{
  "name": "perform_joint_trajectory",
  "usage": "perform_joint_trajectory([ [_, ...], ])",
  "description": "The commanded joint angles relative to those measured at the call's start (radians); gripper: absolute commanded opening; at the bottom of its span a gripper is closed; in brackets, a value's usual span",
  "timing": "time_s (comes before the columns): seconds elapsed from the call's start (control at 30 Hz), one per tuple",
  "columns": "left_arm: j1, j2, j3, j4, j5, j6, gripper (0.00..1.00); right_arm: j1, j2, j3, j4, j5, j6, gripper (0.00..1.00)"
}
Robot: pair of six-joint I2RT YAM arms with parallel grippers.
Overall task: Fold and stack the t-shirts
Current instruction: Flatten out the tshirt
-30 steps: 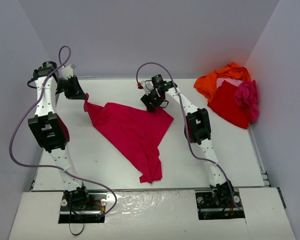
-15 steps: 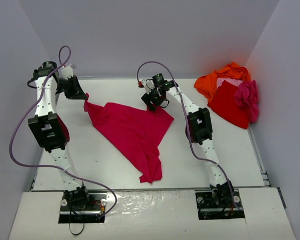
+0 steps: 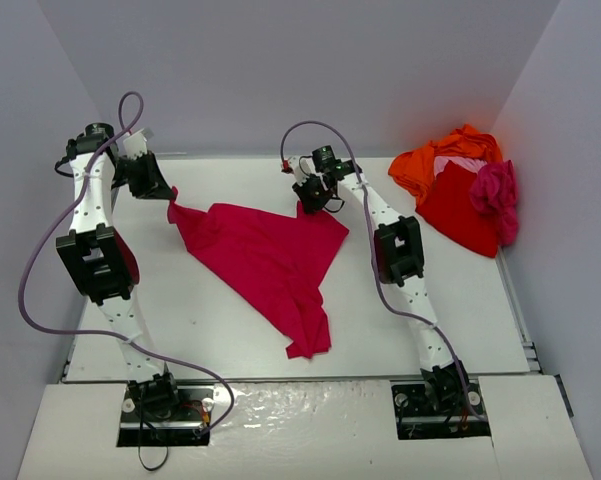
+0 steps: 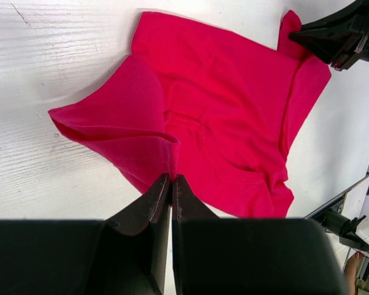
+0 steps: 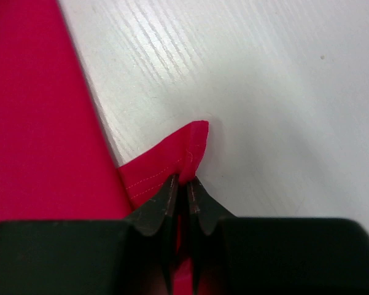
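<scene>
We see the left pincer (image 4: 172,178) and right pincer (image 5: 183,184) each clamping a corner of the crimson t-shirt (image 3: 265,255) on the surface (image 3: 180,320).

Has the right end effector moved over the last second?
Yes: the right end effector shifted slightly toward the far edge of the table, and now pinches a corner of the crimson t-shirt.

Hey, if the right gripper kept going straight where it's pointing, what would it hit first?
The corner of the crimson t-shirt pinched in the right gripper; past that, only bare white table, probably close, though depth is unclear.
</scene>
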Motion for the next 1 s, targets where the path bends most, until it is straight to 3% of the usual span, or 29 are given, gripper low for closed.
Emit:
perform_joint_trajectory([
  [0.0, -0.003, -0.073, 0.017, -0.007, 0.01, 0.023, 0.0, 0.017, 0.001, -0.052, -0.106, -0.064, -0.07, 0.0],
  [0.1, 0.0, -0.08, 0.021, -0.009, -0.011, 0.023, 0.0, 0.021, -0.049, -0.109, -0.104, -0.025, -0.071, 0.0],
  [0.33, 0.037, -0.159, 0.02, 0.019, -0.043, 0.018, 0.0, -0.071, -0.206, -0.132, 0.059, 0.277, 0.087, 0.0],
  [0.47, 0.098, -0.133, 0.257, -0.001, -0.139, -0.021, 0.0, -0.153, -0.262, -0.016, 0.185, 0.443, 0.166, 0.0],
  [0.57, 0.16, -0.202, 0.305, 0.079, -0.166, -0.076, 0.0, -0.196, -0.338, 0.03, 0.25, 0.485, 0.227, 0.0],
  [0.73, 0.275, -0.408, 0.22, 0.321, -0.106, -0.137, 0.0, -0.265, -0.524, 0.008, 0.342, 0.357, 0.32, 0.0],
  [0.8, 0.281, -0.441, 0.235, 0.318, -0.086, -0.131, 0.0, -0.269, -0.574, -0.022, 0.342, 0.329, 0.322, 0.0],
  [0.97, 0.285, -0.555, 0.141, 0.272, 0.068, -0.139, 0.0, -0.292, -0.837, -0.322, 0.333, -0.034, 0.316, 0.0],
])
